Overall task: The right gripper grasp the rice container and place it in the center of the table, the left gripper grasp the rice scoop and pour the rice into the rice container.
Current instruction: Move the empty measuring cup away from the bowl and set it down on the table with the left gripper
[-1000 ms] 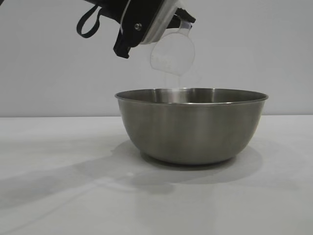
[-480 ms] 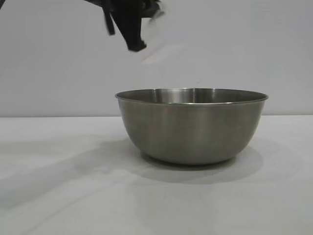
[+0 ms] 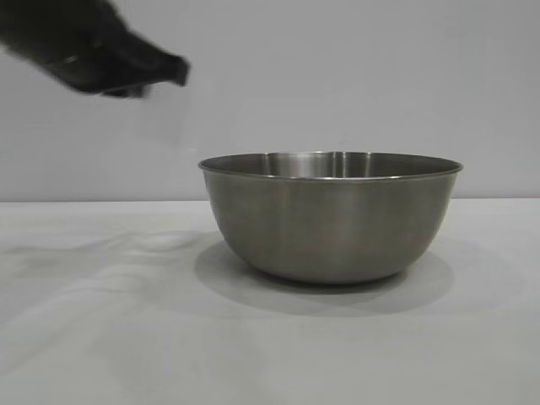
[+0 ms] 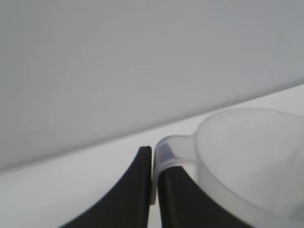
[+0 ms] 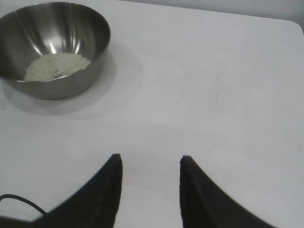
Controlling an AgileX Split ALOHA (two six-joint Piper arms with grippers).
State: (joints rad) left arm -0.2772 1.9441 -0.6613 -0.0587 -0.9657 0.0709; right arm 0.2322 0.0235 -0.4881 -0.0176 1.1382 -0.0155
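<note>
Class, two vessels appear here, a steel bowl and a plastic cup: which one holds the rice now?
The large round stainless-steel bowl holds the off-white rice; the small translucent plastic measuring cup looks empty.

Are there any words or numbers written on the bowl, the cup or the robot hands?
Bowl: plain steel, no words or numbers.
Cup: cloudy plastic; no readable marks on the part in view.
Left gripper, shut on the cup's handle: plain black, no label.
Right gripper, open over the table: plain black, no label.
Rice and table: no text.
So nothing can be read anywhere.
</note>
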